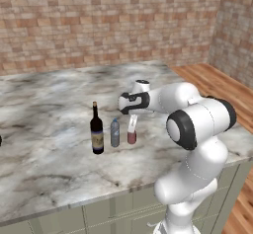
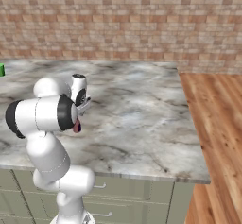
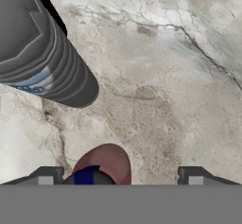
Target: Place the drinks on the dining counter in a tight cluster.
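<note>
Jaws spread wide, the gripper [image 1: 132,125] hangs directly over the small red bottle [image 1: 132,137] on the dining counter [image 1: 49,109], fingertips [image 3: 45,176] either side of it. Beside the jaws stand the water bottle [image 1: 115,133] and, beyond it, the wine bottle [image 1: 97,129].

We see a counter [image 1: 49,109] topped in smooth grey-white marble with dark veins, faintly polished, over matt painted drawer fronts [image 1: 118,208]. The wall [image 1: 99,20] behind is rough bare brick, and the floor [image 1: 217,85] is warm, smooth wood planks. The wine bottle [image 1: 97,129] looks like dark glossy glass with a paper label. The water bottle [image 1: 115,133] reads as clear grey ribbed plastic. The small red bottle [image 1: 132,137] is smooth and shiny. The arm [image 1: 197,124] is glossy white plastic.
</note>
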